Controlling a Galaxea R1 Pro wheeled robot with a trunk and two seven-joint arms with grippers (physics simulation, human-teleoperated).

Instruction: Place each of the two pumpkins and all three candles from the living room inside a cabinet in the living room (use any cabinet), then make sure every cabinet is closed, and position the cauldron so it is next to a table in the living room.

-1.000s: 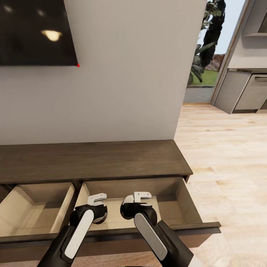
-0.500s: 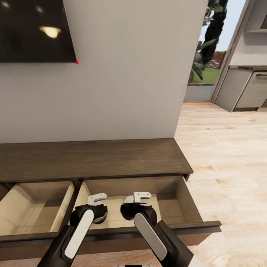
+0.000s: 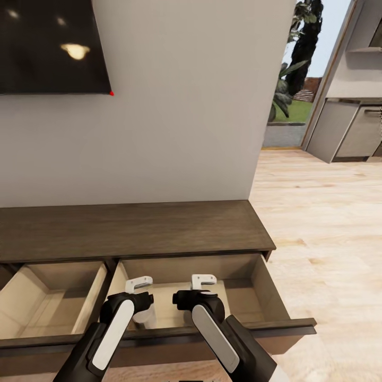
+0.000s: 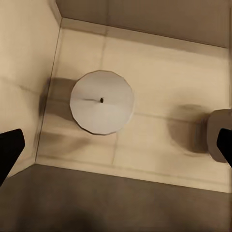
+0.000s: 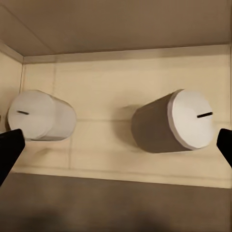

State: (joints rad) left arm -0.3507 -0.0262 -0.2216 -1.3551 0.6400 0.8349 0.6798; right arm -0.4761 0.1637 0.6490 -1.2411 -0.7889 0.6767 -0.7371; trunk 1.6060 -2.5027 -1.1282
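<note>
The low dark brown cabinet (image 3: 132, 228) has two pale drawers pulled open. Both grippers hang over the right drawer (image 3: 265, 289). Under my open left gripper (image 3: 139, 284) (image 4: 116, 147) an off-white candle (image 4: 101, 101) (image 3: 145, 317) stands on the drawer floor, near the drawer's left wall. A second candle (image 4: 220, 135) stands apart from it. My right gripper (image 3: 203, 280) (image 5: 116, 145) is open too, above and between these two candles (image 5: 41, 116) (image 5: 176, 121), touching neither. The pumpkins and the cauldron are out of view.
The left drawer (image 3: 32, 297) is open with a bare floor. A black screen (image 3: 48, 42) hangs on the wall above the cabinet. Pale wood floor (image 3: 329, 239) runs right towards a doorway and grey kitchen units (image 3: 350, 132). The right drawer's front (image 3: 276, 326) juts towards me.
A pale candle now shows on the drawer floor under the left gripper. The white patch by the right gripper's wrist is gone. The arms have barely moved; the camera wobbled slightly.
</note>
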